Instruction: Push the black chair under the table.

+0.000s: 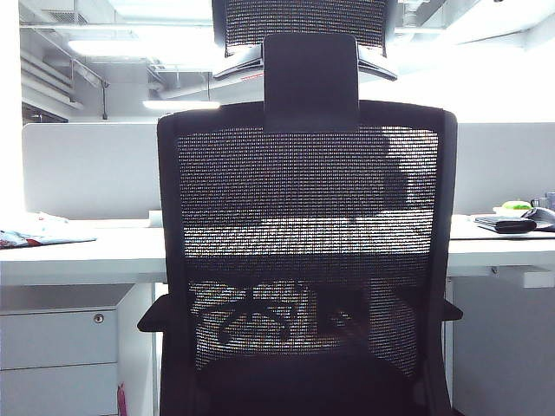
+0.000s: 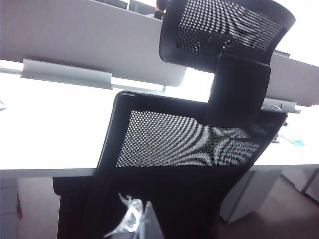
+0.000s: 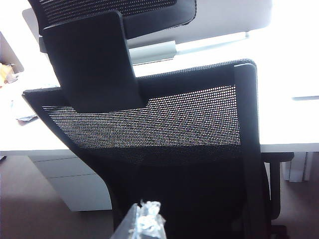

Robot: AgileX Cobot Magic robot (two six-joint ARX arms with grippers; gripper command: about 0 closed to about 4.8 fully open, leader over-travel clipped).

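Nearest the wrist cameras, only a pale, shiny tip of each pincer shows: the left pincer point(image 2: 133, 219) and the right pincer point(image 3: 144, 219) both sit just behind the lower back of the chair, and I cannot tell whether either is open or closed, or touching it. The large black office chair with see-through mesh back point(image 1: 308, 251) fills the middle of the exterior view, its back facing the camera, its headrest bracket point(image 1: 310, 82) upright. Beyond it runs the long white table point(image 1: 78, 256), with a white drawer unit point(image 1: 56, 347) under its left end and a pale divider panel point(image 1: 87, 169) along the far edge.
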